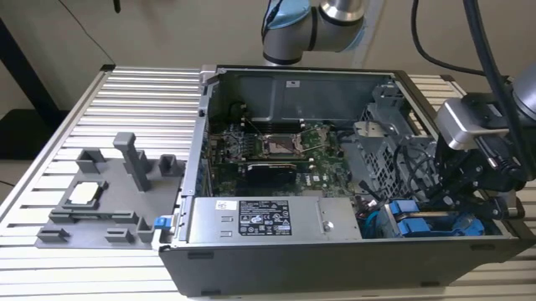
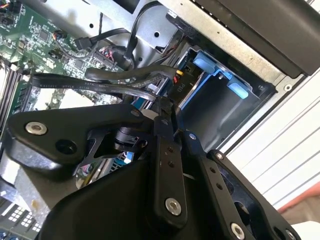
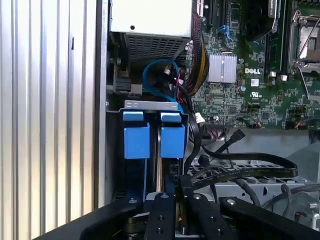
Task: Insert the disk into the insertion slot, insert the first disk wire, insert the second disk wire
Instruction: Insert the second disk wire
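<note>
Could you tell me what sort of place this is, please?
Probably a robotics lab bench for computer assembly: an open computer case lies on a slatted aluminium table, beside a grey parts fixture, with the robot arm behind.

The arm arcs over from behind, its wrist dropping at the exterior view's right. The gripper points downward, its two black fingers drawn close together.

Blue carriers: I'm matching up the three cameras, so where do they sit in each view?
Exterior view: blue carriers in the case's near corner, at the exterior view's right of the power-supply box.
First wrist view: side by side, between the slatted table and the motherboard.
Second wrist view: against the case wall, beyond black cables.
Shared landmark: the green motherboard.
</note>
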Controlling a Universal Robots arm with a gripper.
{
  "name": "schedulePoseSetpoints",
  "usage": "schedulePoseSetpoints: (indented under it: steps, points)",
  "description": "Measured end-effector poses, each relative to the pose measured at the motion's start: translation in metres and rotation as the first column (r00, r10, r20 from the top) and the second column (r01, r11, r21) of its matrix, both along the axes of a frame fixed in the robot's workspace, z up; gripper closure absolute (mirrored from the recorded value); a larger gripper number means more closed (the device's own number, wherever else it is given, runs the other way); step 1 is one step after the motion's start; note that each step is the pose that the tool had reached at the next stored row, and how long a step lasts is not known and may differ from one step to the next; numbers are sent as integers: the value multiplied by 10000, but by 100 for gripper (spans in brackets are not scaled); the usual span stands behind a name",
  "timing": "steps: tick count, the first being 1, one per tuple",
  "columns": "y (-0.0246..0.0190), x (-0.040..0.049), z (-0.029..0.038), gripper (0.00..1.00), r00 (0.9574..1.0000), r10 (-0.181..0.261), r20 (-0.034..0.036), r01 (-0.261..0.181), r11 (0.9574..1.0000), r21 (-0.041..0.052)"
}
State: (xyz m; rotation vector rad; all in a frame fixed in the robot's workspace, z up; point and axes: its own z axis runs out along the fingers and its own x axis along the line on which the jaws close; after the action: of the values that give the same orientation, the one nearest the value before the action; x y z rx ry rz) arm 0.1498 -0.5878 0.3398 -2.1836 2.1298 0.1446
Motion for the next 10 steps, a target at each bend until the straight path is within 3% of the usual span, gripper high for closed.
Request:
schedulePoseSetpoints:
  steps: [10]
  points:
    - [9, -2, 28, 84, 10000, -99, -4, 99, 10000, -8]
